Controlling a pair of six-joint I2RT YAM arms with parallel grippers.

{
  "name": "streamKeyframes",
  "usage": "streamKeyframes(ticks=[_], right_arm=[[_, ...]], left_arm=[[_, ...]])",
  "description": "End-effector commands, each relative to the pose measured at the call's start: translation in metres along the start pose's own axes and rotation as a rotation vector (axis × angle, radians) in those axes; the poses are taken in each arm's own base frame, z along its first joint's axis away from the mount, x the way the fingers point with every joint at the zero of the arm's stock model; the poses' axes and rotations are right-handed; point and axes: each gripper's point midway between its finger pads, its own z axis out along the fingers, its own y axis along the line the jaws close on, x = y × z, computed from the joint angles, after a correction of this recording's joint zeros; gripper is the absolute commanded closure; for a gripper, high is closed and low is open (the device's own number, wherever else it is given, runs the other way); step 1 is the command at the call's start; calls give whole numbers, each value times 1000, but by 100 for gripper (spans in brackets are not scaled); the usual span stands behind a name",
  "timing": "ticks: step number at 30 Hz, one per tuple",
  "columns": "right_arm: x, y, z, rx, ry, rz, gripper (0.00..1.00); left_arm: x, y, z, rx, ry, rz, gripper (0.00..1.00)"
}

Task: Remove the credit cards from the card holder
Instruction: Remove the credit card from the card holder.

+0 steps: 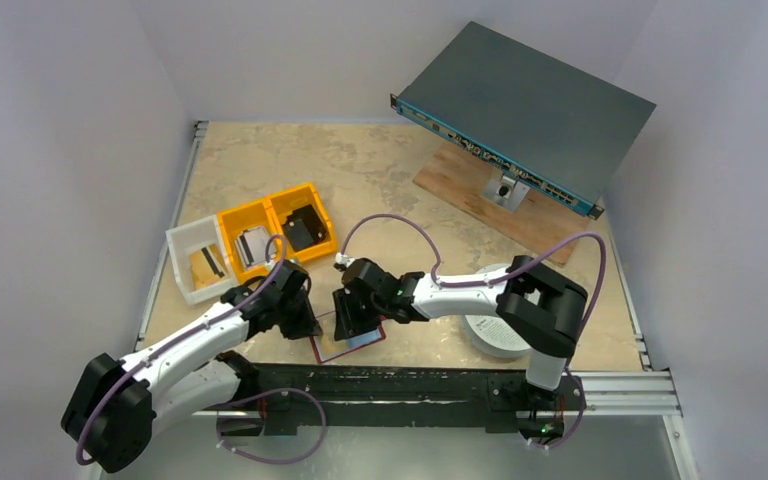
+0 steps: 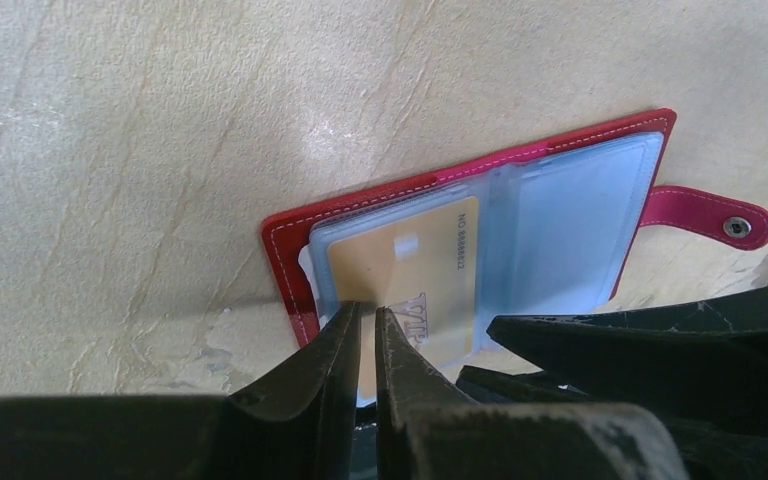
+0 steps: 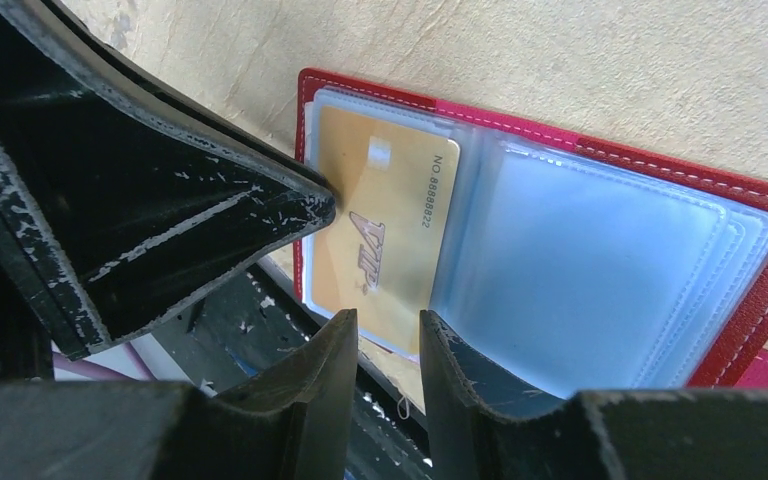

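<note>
The red card holder (image 1: 328, 350) lies open and flat at the table's near edge, its snap tab (image 2: 705, 215) out to one side. A golden-yellow credit card (image 2: 400, 270) (image 3: 380, 200) sits in its clear blue-grey sleeve. The other sleeves (image 3: 600, 270) look pale blue, and I cannot tell whether they hold cards. My left gripper (image 2: 366, 312) (image 1: 310, 322) is closed to a slit, tips resting on the golden card's edge with nothing between them. My right gripper (image 3: 388, 320) (image 1: 353, 318) is partly open, tips straddling the sleeve's near edge beside that card.
Two yellow bins (image 1: 270, 225) and a white bin (image 1: 197, 260) with parts stand behind the left arm. A grey rack unit (image 1: 525, 110) on a wooden board (image 1: 460, 185) is at the back right. A white round object (image 1: 495, 330) lies under the right arm. A black rail (image 1: 410, 385) borders the near edge.
</note>
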Motion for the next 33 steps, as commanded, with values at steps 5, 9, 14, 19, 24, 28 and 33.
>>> streamKeyframes(ticks=[5, 9, 14, 19, 24, 28, 33], right_arm=[[-13, 4, 3, -31, -36, 17, 71], [-11, -5, 6, -18, -34, 30, 71], [-6, -13, 10, -12, -17, 42, 70], [-2, -13, 15, -35, -5, 54, 70], [1, -15, 18, -40, 3, 62, 70], [4, -18, 20, -48, 13, 79, 71], [7, -30, 22, -54, 23, 118, 74]], left_arm=[[-3, 0, 6, -1, -12, -19, 92], [-3, 2, 5, -11, -12, -16, 92], [-3, 3, 5, -13, -15, -15, 93], [-2, -1, 7, 6, -2, -8, 94], [0, -4, 10, 25, 14, -1, 94], [1, -10, 10, 54, 20, 7, 95], [-2, -10, 1, 46, 4, 15, 93]])
